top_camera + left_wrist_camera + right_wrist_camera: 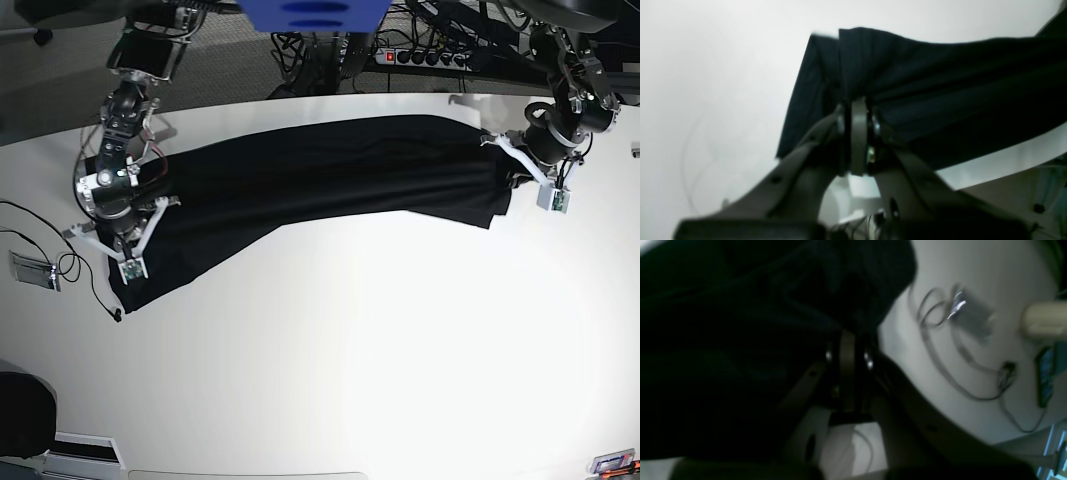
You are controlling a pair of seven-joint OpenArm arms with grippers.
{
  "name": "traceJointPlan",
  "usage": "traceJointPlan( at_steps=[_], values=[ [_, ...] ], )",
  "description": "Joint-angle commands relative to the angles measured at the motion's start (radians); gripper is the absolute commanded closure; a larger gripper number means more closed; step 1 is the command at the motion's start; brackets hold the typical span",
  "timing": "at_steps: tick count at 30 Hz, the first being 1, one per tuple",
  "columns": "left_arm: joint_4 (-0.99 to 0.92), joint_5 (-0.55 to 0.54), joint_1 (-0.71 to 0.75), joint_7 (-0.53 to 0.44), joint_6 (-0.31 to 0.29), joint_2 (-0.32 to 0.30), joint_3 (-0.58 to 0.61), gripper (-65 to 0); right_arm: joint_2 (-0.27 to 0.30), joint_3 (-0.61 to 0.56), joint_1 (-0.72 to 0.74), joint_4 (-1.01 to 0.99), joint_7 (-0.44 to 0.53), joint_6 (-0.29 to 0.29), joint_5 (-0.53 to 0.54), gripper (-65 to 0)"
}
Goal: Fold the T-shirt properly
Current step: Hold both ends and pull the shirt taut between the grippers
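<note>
T-shirt stretched long across table — left tool, right tool pinching its ends.

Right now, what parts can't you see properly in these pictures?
- Right wrist view: the T-shirt is one dark mass; its folds are lost in shadow.
- Right wrist view: the cable and the grey thing on it are blurred.
- Left wrist view: the T-shirt runs off the right edge.
- Base view: the left gripper and right gripper tips are too small and lost against the black cloth.

White table, cluttered grey floor
</note>
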Motion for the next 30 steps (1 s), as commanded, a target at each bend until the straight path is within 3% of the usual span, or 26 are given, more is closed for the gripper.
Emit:
traceJointPlan(
  at_steps=[1,4,10,21,25,30],
  values=[
    [0.013,0.030,-0.001,-0.022,0.014,-0.021,-0.020,0.0,0.010,0.011,0.027,0.024,0.022,-0.024,-0.067,0.0],
    [-0.006,0.033,0.009,-0.025,0.014,-0.008,-0.020,0.0,-0.031,0.011,0.024,0.022,0.051,-0.024,-0.098,0.0],
    [-0.110,0.038,0.009,-0.025,0.014,-0.007,-0.015,0.0,-0.054,0.011,-0.004,0.022,0.057,-0.024,-0.098,0.0],
    [-0.142,0.031,0.008,-0.028,0.014,0.008,-0.020,0.0,-0.056,-0.007,-0.007,-0.010,0.053,-0.021,-0.096,0.0],
    [-0.115,0.031,0.009,-0.028,0.014,0.007,-0.021,-1.7,-0.050,-0.113,-0.065,-0.010,0.059,-0.016,-0.085,-12.8],
    [-0.073,0.031,0.008,-0.026,0.005,0.004,-0.015,-4.6,0.010,-0.207,-0.080,-0.011,0.051,-0.016,0.077,-13.7]
  ],
)
